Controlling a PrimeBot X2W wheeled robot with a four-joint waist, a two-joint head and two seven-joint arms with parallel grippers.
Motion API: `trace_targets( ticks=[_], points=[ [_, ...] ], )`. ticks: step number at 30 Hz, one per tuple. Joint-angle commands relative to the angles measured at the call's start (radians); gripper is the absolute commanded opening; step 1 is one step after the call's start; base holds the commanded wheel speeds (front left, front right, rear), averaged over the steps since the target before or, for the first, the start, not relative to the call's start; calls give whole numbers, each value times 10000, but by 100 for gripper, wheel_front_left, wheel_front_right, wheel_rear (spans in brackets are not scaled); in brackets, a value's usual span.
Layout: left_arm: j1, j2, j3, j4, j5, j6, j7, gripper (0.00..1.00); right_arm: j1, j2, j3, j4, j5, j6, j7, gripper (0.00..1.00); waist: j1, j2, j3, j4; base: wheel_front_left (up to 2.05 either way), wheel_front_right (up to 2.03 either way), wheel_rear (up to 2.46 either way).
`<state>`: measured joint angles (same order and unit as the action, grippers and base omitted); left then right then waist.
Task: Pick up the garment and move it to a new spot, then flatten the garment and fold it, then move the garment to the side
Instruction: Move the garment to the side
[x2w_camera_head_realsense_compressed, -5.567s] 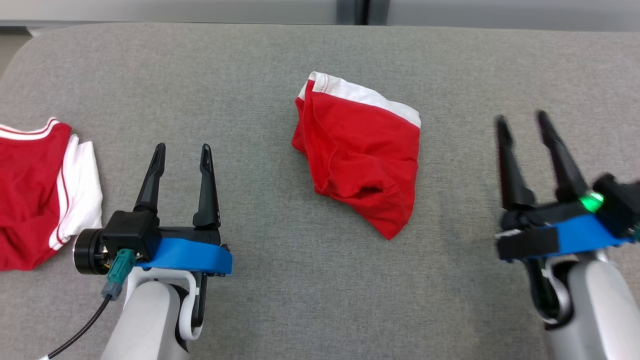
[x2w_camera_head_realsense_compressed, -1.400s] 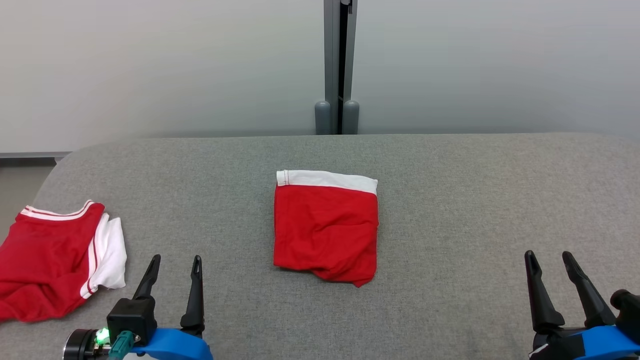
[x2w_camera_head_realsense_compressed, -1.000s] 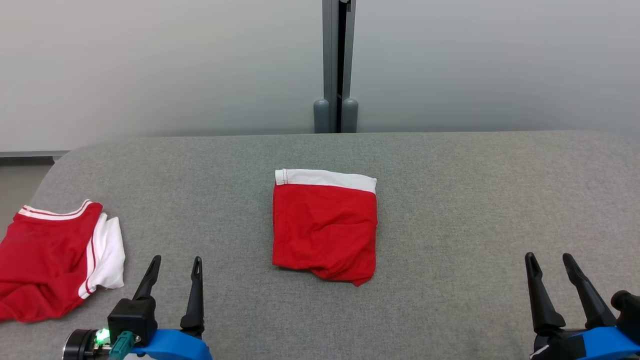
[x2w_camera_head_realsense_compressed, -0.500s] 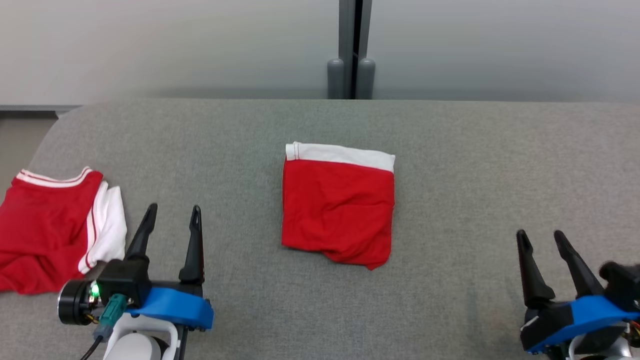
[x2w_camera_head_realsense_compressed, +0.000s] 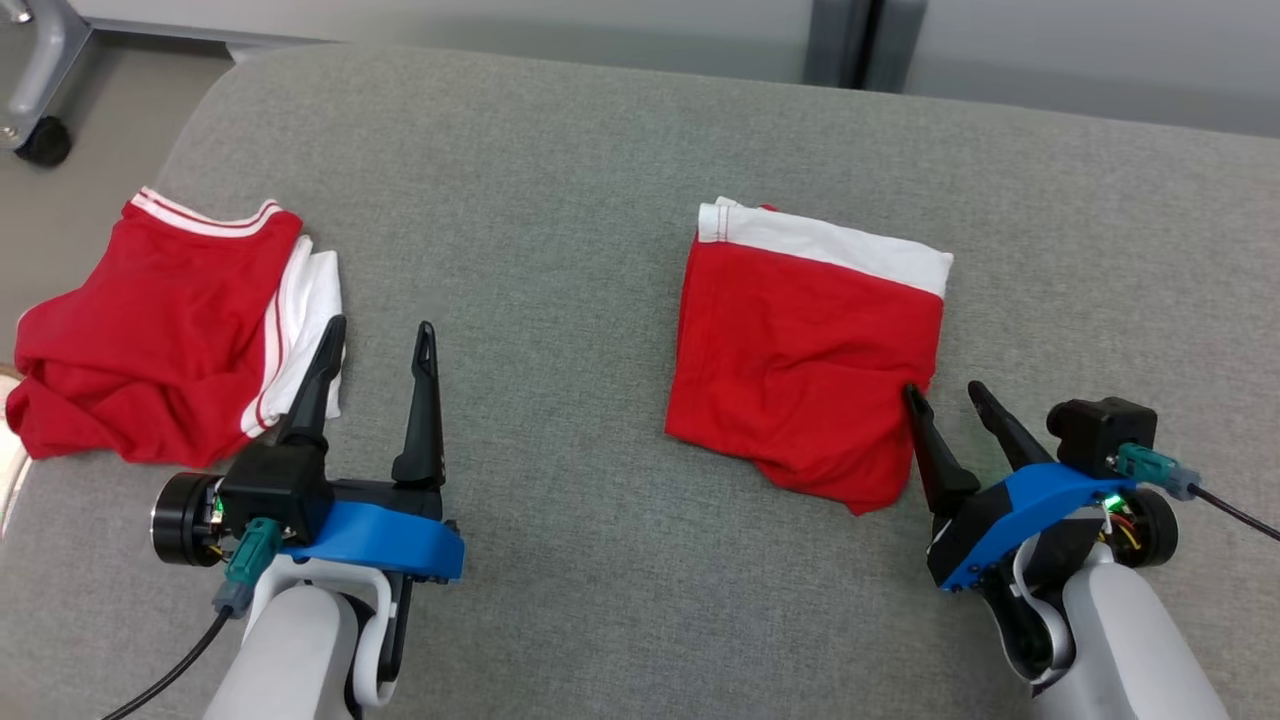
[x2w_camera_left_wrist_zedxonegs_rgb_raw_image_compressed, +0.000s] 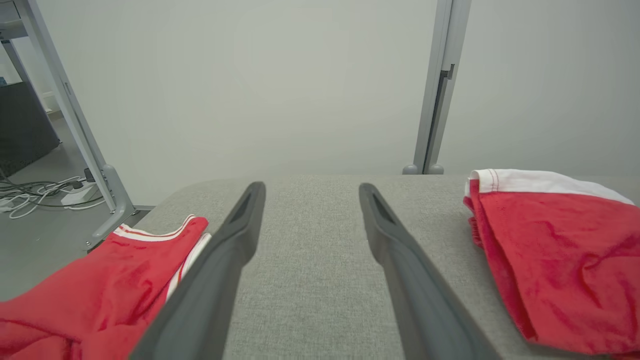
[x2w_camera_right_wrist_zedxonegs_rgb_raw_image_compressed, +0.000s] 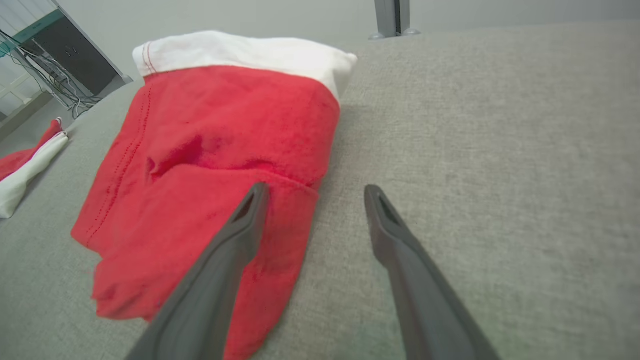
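Observation:
The garment (x2w_camera_head_realsense_compressed: 805, 345) is a red piece with a white band, folded into a rough square on the grey cushioned surface (x2w_camera_head_realsense_compressed: 560, 250); it also shows in the left wrist view (x2w_camera_left_wrist_zedxonegs_rgb_raw_image_compressed: 550, 250) and right wrist view (x2w_camera_right_wrist_zedxonegs_rgb_raw_image_compressed: 215, 150). My right gripper (x2w_camera_head_realsense_compressed: 945, 388) is open just off the garment's near right edge, its left finger over the red cloth and its right finger over bare grey. My left gripper (x2w_camera_head_realsense_compressed: 380, 330) is open over bare grey surface, well left of the garment, holding nothing.
A second red-and-white garment (x2w_camera_head_realsense_compressed: 170, 325) lies bunched at the surface's left end, close to my left gripper's fingers. Beyond that edge are the floor, a metal frame leg (x2w_camera_left_wrist_zedxonegs_rgb_raw_image_compressed: 75, 130) and cables (x2w_camera_left_wrist_zedxonegs_rgb_raw_image_compressed: 35, 192). A pale wall stands behind the surface.
The head camera has tilted down and turned, shifting the whole picture. My right gripper has come in from the far right to the garment's near right edge. The garment lies folded as before.

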<state>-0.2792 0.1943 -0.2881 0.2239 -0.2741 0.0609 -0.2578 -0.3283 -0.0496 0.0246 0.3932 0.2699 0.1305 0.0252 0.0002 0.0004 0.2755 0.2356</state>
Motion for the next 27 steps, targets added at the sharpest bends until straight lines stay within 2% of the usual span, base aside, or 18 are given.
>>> trace_targets(
  ticks=[1, 5, 6, 8, 14, 21, 27],
  points=[
    [-255, -55, -6, 44, 51, -55, -61, 100, -308, -35, 5, 344, 49, 5, -90, 100, -2, -4, 148, 185, 0, 0, 0],
    [-352, -146, 45, 129, 133, -97, -81, 100, -713, -30, 203, 1177, 219, 5, -198, 100, -2, -4, 179, 250, 0, 0, 0],
    [-385, -165, 74, 98, 140, -111, -84, 100, -800, -30, 272, 1347, 274, 5, -211, 73, -2, -4, 183, 245, 0, 0, 0],
    [-391, -221, 112, 39, 203, -136, -86, 100, -943, -50, 372, 1655, 434, 5, -255, 1, -2, -4, 179, 222, 0, 0, 0],
    [-288, -322, 219, -43, 386, -224, -82, 100, -1240, -258, 622, 2221, 751, 5, -543, 0, -2, -4, 138, 162, 0, 0, 0],
    [-197, -358, 159, -106, 649, -340, -84, 100, -1308, -541, 889, 2326, 1060, 3, -966, 0, -2, -4, 140, -74, 0, 0, 0],
    [-72, -358, 164, -263, 806, -365, -83, 100, -1126, -979, 1014, 2313, 1319, 2, -1184, 0, -2, -4, 202, -707, 0, 0, 0]
  ],
)
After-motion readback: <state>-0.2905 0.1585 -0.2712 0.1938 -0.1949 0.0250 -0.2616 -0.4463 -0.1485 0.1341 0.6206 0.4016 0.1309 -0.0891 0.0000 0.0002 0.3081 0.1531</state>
